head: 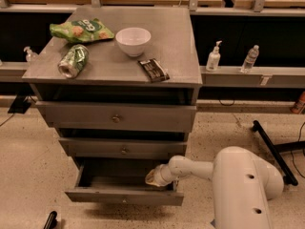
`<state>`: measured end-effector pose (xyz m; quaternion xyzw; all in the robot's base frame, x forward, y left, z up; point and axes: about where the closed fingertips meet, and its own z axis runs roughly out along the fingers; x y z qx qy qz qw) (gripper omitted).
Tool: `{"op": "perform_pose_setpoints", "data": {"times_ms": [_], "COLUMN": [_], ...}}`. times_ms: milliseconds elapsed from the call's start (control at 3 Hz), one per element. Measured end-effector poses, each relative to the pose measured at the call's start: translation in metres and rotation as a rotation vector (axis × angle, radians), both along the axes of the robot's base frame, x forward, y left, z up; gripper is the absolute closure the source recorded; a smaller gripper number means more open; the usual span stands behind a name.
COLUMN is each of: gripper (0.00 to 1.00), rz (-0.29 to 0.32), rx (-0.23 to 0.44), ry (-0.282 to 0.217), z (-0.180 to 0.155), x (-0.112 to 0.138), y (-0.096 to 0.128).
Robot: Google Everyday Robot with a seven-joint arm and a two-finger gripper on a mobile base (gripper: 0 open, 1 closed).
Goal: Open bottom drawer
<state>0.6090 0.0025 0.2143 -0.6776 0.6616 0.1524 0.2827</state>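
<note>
The grey cabinet (181,66) has three drawers. The bottom drawer (125,196) is pulled out, and its grey box interior shows. Its small round knob (125,200) sits at the centre of the flat front. The middle drawer (123,149) and the top drawer (116,117) are only slightly out. My gripper (153,177) reaches from the white arm (205,168) on the right into the open bottom drawer, at its right inner side, just behind the front panel.
On the cabinet top lie a green chip bag (81,30), a green can on its side (73,60), a white bowl (133,41) and a dark snack bar (153,70). A sanitizer bottle (214,57) and a water bottle (249,58) stand on the right ledge. A black chair leg (271,149) lies on the floor at right.
</note>
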Motion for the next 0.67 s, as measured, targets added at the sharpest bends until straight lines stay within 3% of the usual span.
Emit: {"op": "perform_pose_setpoints", "data": {"times_ms": [333, 667], "gripper": [1.00, 1.00], "rz": [0.023, 0.056], "rx": [0.033, 0.055], "ry": [0.029, 0.081], "z": [-0.016, -0.029], "x": [0.017, 0.016], "y": [0.021, 0.034]}}
